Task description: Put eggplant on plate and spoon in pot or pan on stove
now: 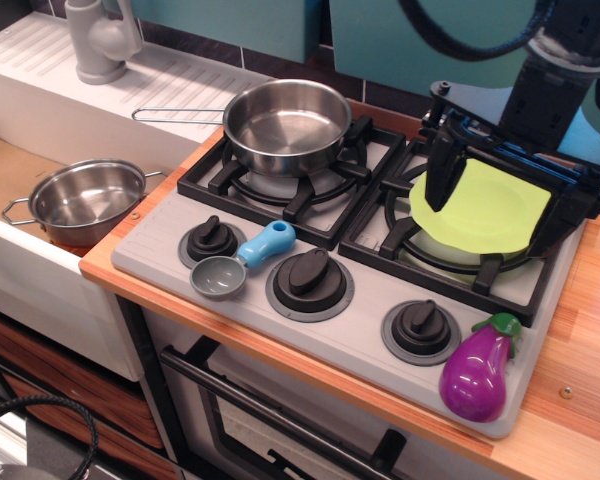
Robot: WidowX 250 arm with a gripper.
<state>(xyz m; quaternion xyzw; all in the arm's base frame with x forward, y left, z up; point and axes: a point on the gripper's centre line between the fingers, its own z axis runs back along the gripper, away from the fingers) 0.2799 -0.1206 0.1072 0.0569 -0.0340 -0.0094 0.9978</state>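
Note:
The purple eggplant [477, 375] with a green stem cap lies on the front right corner of the grey stove [160, 250]. The lime-green plate [490, 210] rests on the back right burner. My gripper [505, 195] hangs low over the plate, open, one black finger [442, 175] at the plate's left edge and the other at its right edge. The spoon [242, 260], with a grey bowl and light-blue handle, lies between the left and middle knobs. The steel pan [288, 125] with a long wire handle sits empty on the back left burner.
A smaller steel pot [85, 200] with two loop handles sits in the sink at left. A grey faucet [100, 40] stands at the back left. A wooden counter [590, 340] borders the stove on the right; the oven door is below.

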